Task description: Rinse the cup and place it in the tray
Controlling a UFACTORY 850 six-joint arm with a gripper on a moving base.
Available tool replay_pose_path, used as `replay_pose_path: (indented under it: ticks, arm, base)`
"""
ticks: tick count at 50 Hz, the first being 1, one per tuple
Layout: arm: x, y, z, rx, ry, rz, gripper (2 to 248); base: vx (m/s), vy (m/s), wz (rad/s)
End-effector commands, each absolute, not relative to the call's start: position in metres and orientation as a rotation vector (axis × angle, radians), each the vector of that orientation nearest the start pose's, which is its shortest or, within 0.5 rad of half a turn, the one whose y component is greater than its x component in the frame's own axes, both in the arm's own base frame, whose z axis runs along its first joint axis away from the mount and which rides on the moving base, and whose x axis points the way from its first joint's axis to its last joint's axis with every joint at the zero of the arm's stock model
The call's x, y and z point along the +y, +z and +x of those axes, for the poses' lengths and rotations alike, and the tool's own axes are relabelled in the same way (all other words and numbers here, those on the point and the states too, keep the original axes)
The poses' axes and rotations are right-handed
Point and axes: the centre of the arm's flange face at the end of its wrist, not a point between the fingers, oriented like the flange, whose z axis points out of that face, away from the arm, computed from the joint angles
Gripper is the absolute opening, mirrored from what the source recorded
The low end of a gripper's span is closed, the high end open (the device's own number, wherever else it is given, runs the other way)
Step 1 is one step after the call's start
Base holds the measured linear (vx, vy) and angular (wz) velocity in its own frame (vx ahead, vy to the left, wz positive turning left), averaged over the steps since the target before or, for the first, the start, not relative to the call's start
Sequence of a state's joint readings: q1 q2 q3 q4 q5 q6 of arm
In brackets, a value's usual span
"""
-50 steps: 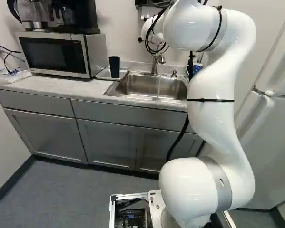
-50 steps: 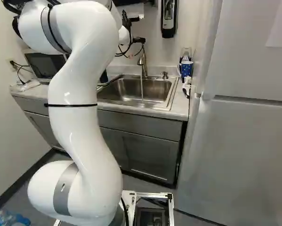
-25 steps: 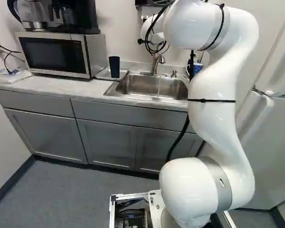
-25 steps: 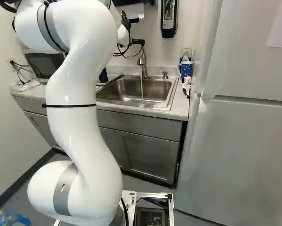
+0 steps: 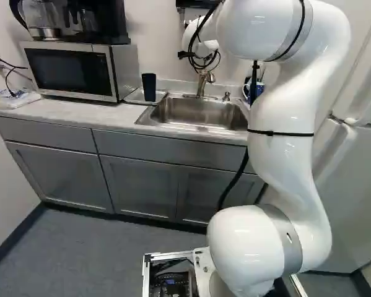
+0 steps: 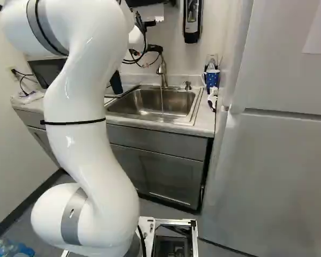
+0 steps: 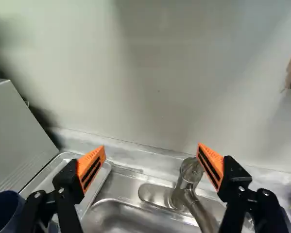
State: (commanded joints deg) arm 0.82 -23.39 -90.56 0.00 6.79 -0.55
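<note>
In the right base view the black gripper (image 6: 156,48) is partly hidden by the arm, above the faucet. The wrist view shows the gripper (image 7: 151,148) open and empty, facing the wall, with the faucet (image 7: 186,184) ahead of and below its fingers. A dark blue cup (image 5: 149,87) stands upright at the metal tray (image 5: 135,96), left of the sink; its rim (image 7: 4,208) shows beside one finger. A blue patterned mug (image 6: 211,78) stands in the counter's right corner. Water runs thinly from the faucet into the sink (image 6: 149,101).
The microwave (image 5: 70,71) stands left of the tray, with a coffee maker on top. A soap dispenser (image 6: 192,21) hangs on the wall, and a soap pump (image 6: 187,85) rises behind the sink. A tall refrigerator (image 6: 273,160) borders the counter on the right.
My upper arm has swung right in the left base view and left in the right base view; the gripper has shifted slightly left in the latter. The base and cup have not moved.
</note>
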Motion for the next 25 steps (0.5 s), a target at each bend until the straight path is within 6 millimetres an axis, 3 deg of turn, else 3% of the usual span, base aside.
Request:
replay_pose_path:
  ticks: [25]
  arm:
    - [0.010, 0.672, 0.660, -0.031, -1.842, -2.541, 247]
  base:
    - [0.000, 0.000, 0.000]
